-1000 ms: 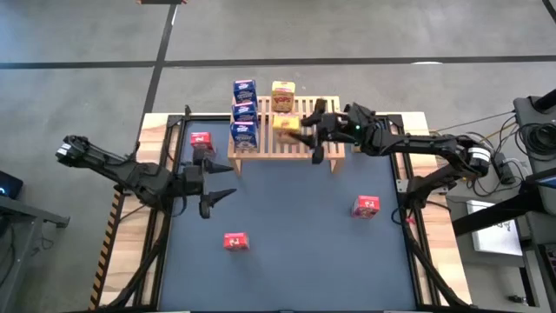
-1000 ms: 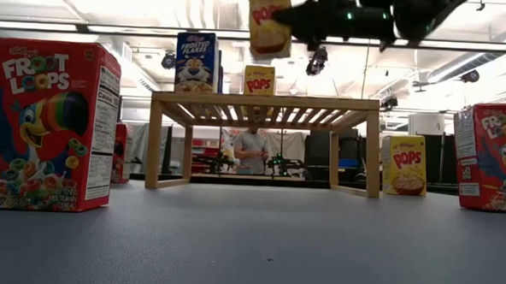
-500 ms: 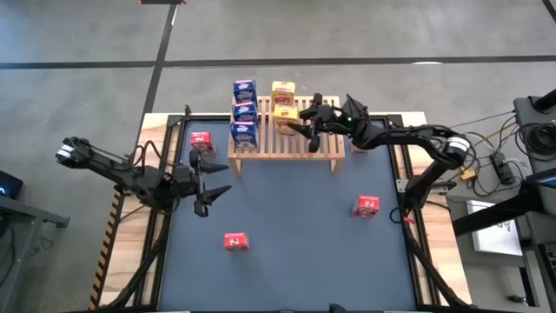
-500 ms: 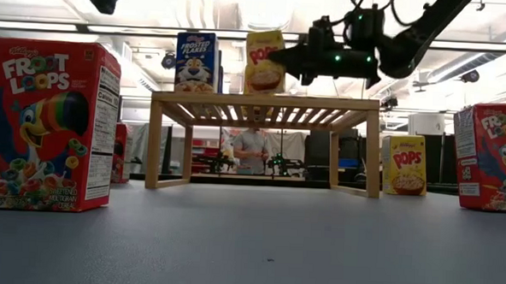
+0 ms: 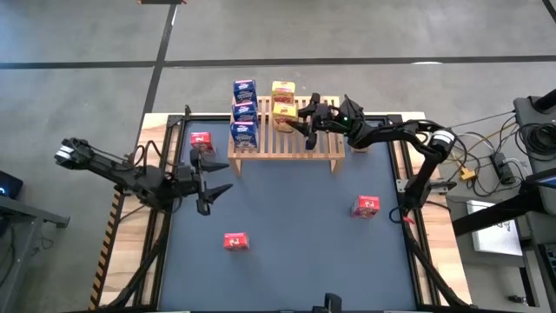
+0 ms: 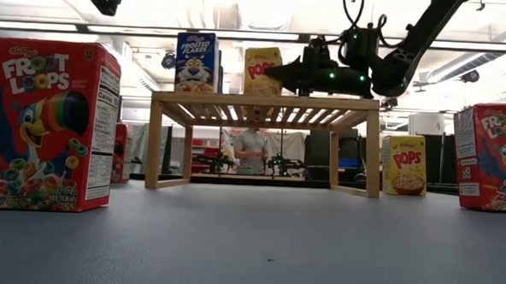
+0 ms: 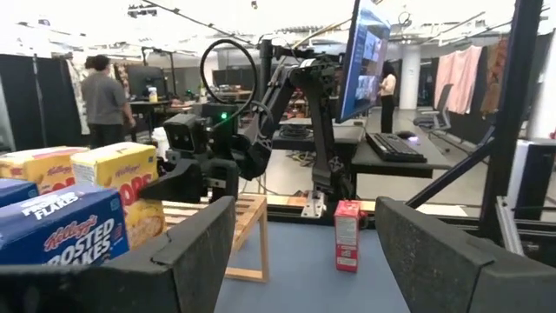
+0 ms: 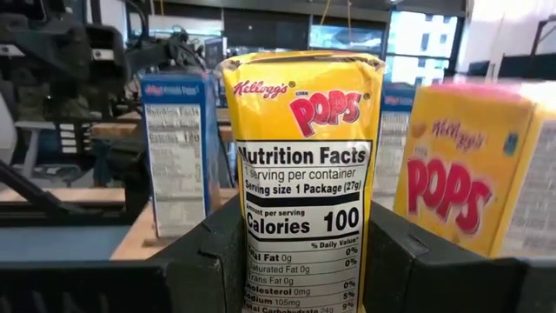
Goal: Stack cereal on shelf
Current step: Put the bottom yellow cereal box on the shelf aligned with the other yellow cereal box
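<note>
The wooden shelf (image 5: 287, 139) (image 6: 266, 101) carries three blue boxes (image 5: 244, 111) in a row and a yellow box (image 5: 283, 89) at its far edge. My right gripper (image 5: 303, 116) (image 8: 304, 261) is shut on a second yellow box (image 5: 285, 108) (image 6: 263, 70), upright just nearer than the first. A third yellow box (image 6: 404, 164) stands on the table right of the shelf. Three red boxes (image 5: 201, 139) (image 5: 235, 241) (image 5: 366, 206) stand on the mat. My left gripper (image 5: 208, 180) (image 7: 295, 252) hovers open off the shelf's left near corner. My right gripper pinches the yellow box by its two broad faces; the narrow nutrition panel (image 8: 300, 217) shows between the fingers (image 8: 217, 252). The fingers reach in level from the table's right. The box stands upright with its bottom edge (image 6: 262, 93) at the slats; whether it rests there I cannot tell.
The blue row takes the shelf's left part; bare slats (image 5: 326, 139) lie right of the yellow boxes. Open dark mat (image 5: 295, 209) spreads between the red boxes. People and workstations show in the room beyond the table (image 7: 104, 96).
My right gripper has carried the yellow box from high above the shelf's near part toward the far edge and down to the slats, just before the far yellow box. The box has gone from tilted to upright, and the gripper has stayed shut on it.
</note>
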